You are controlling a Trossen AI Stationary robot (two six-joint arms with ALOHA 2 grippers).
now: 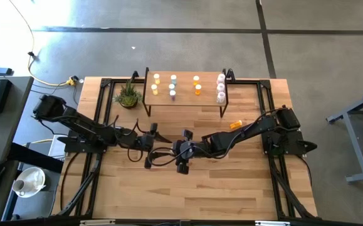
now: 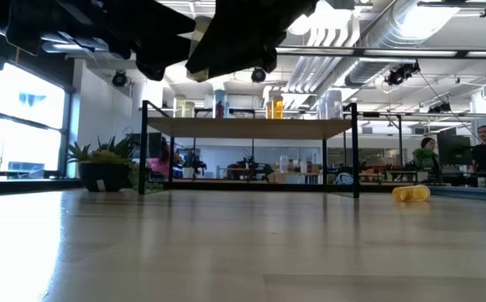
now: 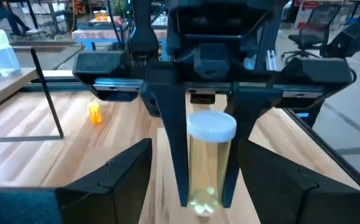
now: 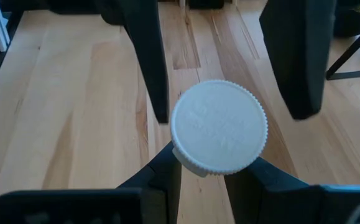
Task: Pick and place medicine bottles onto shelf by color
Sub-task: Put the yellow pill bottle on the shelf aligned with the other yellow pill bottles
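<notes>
- Medicine bottle (image 3: 209, 163), yellow-bodied with a white cap (image 4: 219, 126), stands upright in the right pincer (image 3: 206, 202), whose two dark fingers clench it at either side of the body, cap uppermost.
- Right pincer holds it above the middle of the counter (image 1: 231, 182), clear of the surface.
- Left pincer (image 1: 151, 145) faces it from just beside, jaws released and spread wide, with the bottle roughly between its two fingers but not touched by them.
- Long axis of the held bottle runs vertical, so the left fingers could close across its body below the cap; this looks like a hand-over between the arms, though that is only my reading.
- Shelf (image 1: 186, 100) lies at the far side of the counter from both pincers, well apart, already carrying bottles sorted in groups: yellow, pale blue, orange and pinkish-white.
- One orange bottle (image 1: 236, 125) lies on its side on the counter near the right arm, not yet placed.
- Potted plant (image 1: 128, 95) sits just beside the shelf's left end.
</notes>
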